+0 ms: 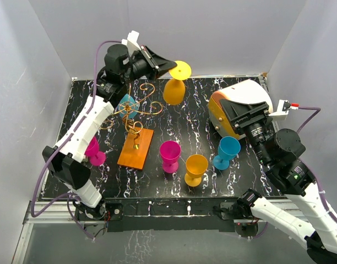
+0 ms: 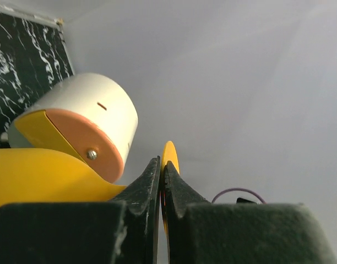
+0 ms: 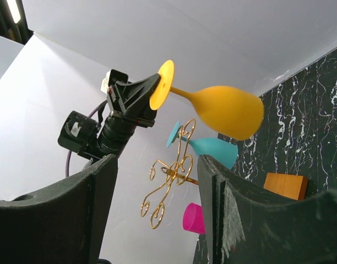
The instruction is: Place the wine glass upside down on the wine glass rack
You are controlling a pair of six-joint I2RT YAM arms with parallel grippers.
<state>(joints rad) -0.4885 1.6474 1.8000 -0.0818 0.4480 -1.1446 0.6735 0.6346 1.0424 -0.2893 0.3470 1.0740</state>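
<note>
left claw (image 1: 172, 67) pinches the foot disc of the yellow plastic wine glass (image 1: 174, 91), aloft and bowl-down beside the gold wire rack (image 1: 136, 110); right claw (image 3: 157, 181) gapes empty. we judge the glass light, stiff and slick, so the foot is the best hold.

Overhead faces down; wrists share wine glass (image 3: 226, 110)

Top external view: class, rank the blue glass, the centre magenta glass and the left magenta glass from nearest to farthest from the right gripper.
From the right gripper:
1. Blue glass, just below it in the view, on the right side.
2. Centre magenta glass, mid-table.
3. Left magenta glass, far left, beside the left arm.
</note>
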